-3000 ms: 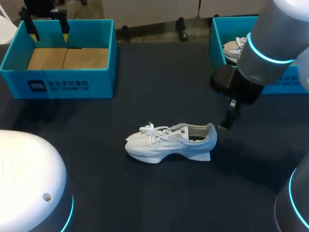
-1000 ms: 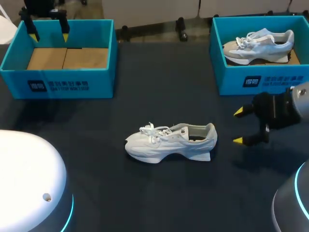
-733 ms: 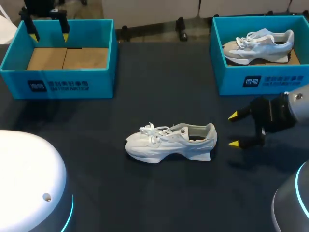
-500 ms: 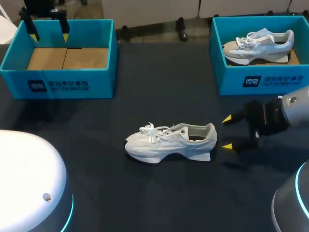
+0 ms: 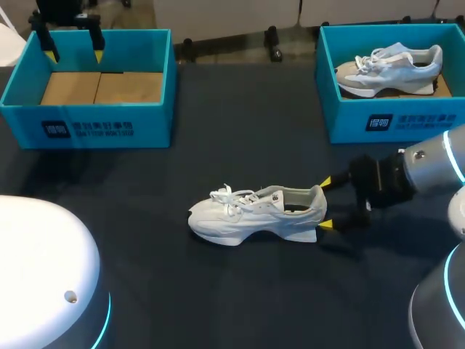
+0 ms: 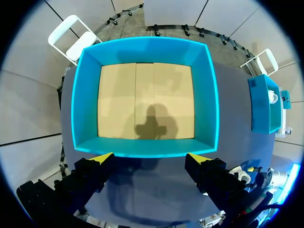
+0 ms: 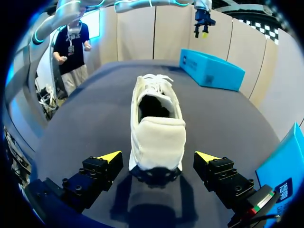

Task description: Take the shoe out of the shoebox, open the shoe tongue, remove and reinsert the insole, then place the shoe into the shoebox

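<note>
A white shoe (image 5: 256,212) stands upright mid-table, toe to the left, its heel (image 7: 156,142) facing my right gripper. That gripper (image 5: 324,203) is open at the heel, one yellow tip on each side, not touching it; in the right wrist view the right gripper (image 7: 160,156) straddles the heel end. An empty blue shoebox (image 5: 91,80) with a cardboard floor sits far left. My left gripper (image 5: 73,45) hangs open above its back wall; in the left wrist view the left gripper (image 6: 150,156) is over the shoebox (image 6: 145,97).
A second blue box (image 5: 385,83) at the far right holds another pale shoe (image 5: 389,67). Dark tabletop (image 5: 240,138) lies between the two boxes. A white arm base (image 5: 43,276) fills the near left corner.
My right gripper has come down and tilted by the shoe's heel, staying open. The shoe and the left arm have not moved.
</note>
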{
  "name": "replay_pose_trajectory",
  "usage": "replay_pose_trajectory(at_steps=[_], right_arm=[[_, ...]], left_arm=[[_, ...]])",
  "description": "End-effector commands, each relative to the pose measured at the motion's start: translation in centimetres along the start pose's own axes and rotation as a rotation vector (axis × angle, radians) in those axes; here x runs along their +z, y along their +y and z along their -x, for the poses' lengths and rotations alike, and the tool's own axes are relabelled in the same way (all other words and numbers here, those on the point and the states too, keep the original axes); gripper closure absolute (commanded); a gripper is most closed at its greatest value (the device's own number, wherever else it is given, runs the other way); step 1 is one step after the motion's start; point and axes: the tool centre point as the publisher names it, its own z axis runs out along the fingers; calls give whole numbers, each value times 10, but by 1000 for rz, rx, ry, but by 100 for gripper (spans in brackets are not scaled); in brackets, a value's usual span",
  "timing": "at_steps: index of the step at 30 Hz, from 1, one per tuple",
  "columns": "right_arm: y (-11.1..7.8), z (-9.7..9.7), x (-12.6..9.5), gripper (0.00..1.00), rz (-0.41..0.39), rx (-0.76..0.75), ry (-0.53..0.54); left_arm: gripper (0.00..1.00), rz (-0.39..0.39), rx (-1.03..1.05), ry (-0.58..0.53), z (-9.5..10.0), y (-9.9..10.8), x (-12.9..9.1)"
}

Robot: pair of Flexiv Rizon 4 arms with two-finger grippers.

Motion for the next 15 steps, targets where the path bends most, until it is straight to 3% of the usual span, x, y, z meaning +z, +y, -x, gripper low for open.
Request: replay_pose_trajectory(at_steps=[1, 15], right_arm=[[3, 6, 16, 0, 2, -6, 18], [8, -1, 42, 0, 23, 4, 42]], left_arm=[[0, 0, 0, 0, 0, 0, 0], [0, 0, 0, 0, 0, 0, 0]])
